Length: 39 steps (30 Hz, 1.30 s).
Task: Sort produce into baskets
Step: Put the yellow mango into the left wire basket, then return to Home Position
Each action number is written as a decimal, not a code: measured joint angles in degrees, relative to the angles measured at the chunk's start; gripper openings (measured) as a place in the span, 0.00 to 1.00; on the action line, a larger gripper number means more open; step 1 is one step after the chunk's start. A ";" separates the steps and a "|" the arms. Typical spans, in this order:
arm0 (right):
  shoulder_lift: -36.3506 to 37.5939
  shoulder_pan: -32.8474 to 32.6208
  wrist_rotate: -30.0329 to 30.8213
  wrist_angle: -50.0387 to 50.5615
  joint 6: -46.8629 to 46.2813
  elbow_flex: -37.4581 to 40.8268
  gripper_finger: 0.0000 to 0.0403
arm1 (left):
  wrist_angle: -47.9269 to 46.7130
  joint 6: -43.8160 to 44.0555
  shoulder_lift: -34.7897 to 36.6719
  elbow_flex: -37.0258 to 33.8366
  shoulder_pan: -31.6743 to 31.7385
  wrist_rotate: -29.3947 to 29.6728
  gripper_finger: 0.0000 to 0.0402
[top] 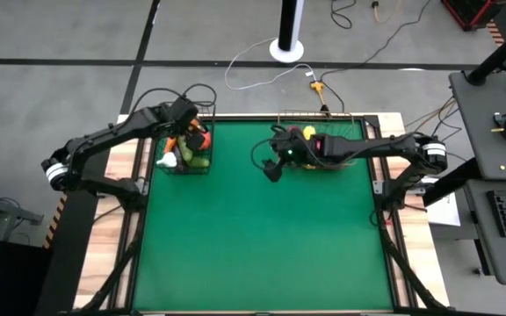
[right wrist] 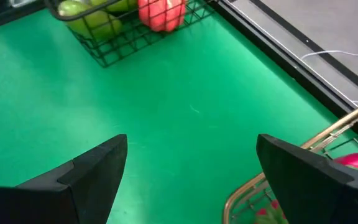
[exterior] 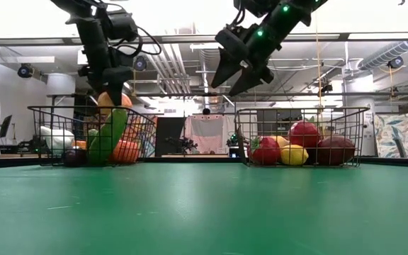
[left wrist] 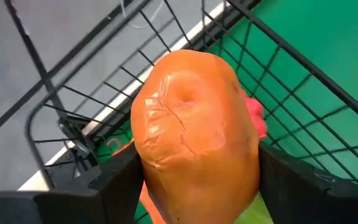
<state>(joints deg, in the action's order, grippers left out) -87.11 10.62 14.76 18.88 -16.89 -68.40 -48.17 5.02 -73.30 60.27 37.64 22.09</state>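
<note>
left gripper point(left wrist: 194, 180) clamped on orange produce point(left wrist: 194, 134), one finger point(left wrist: 114, 183) each side | held over black wire basket point(left wrist: 55, 112) | green mat point(left wrist: 328, 56) beyond basket wall | red piece point(left wrist: 257, 118) and green piece point(left wrist: 253, 214) below

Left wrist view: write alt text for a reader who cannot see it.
The left tool grips an orange vegetable between its dark fingers, above the dark wire basket. Green table shows beyond the mesh.
</note>
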 joint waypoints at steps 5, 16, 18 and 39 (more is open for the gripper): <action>-0.02 -0.64 0.02 0.06 -0.01 0.07 0.87 | 0.17 0.37 0.00 -0.04 -0.10 1.03 0.65; -0.04 -0.62 0.05 0.06 -0.02 1.56 0.87 | 0.18 0.09 0.00 -0.04 -0.12 2.88 0.75; -0.04 -0.62 0.05 0.06 -0.02 1.89 0.87 | 0.13 -0.10 0.00 -0.04 -0.12 2.88 0.81; 0.22 -7.88 0.22 -6.90 5.71 6.91 0.87 | 3.09 10.28 19.71 -6.90 -29.57 2.86 0.96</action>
<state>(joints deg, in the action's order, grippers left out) -86.89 2.74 14.98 11.97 -11.18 -61.50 -45.08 15.30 -53.59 53.37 8.07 24.95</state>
